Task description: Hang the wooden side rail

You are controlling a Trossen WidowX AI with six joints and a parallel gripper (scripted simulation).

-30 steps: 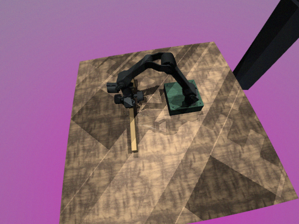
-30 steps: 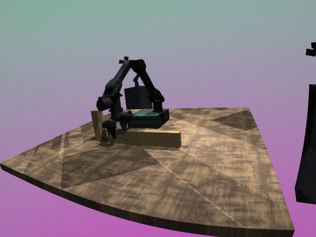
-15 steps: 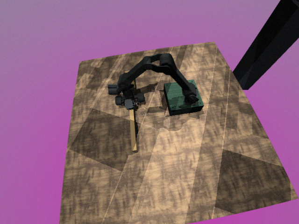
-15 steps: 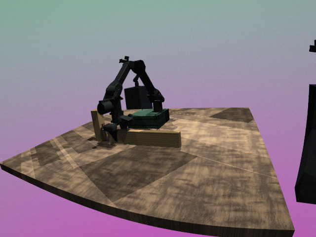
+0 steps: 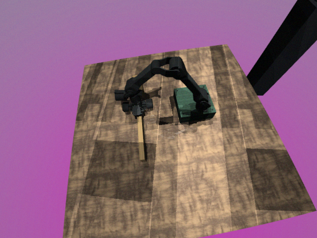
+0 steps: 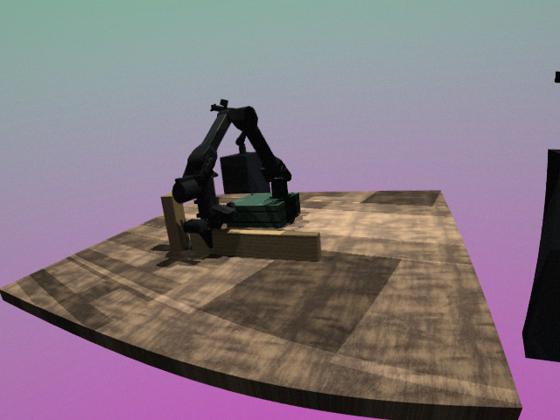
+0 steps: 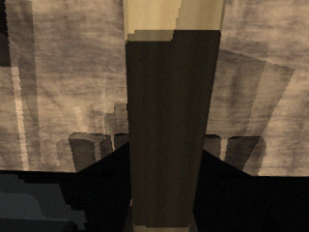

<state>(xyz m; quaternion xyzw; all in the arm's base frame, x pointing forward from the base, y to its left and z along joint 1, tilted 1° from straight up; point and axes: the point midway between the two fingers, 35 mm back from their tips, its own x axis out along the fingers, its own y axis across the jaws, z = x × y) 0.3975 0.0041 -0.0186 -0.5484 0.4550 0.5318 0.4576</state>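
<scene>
The wooden rail (image 5: 141, 138) (image 6: 280, 246) (image 7: 169, 97) stands on its long narrow edge on the table, and its far end rests there. My gripper (image 5: 138, 111) (image 6: 211, 237) (image 7: 159, 141) is shut on the rail near its hook end, with one finger against each side. The headboard post (image 6: 172, 221) stands upright just beyond that end, with a small gap between them. A small grey bit of metal (image 6: 189, 244) shows low in this gap. The two hooks cannot be told apart, and the pins and slot are hidden. In the top view the arm hides most of the post.
The arm's base stands on a green block (image 5: 185, 102) (image 6: 257, 217) beside the rail. A dark box (image 6: 239, 173) shows behind the arm. A large dark column (image 5: 279, 48) rises past the table's edge, and another dark shape (image 6: 542, 271) stands beyond it in the exterior view.
</scene>
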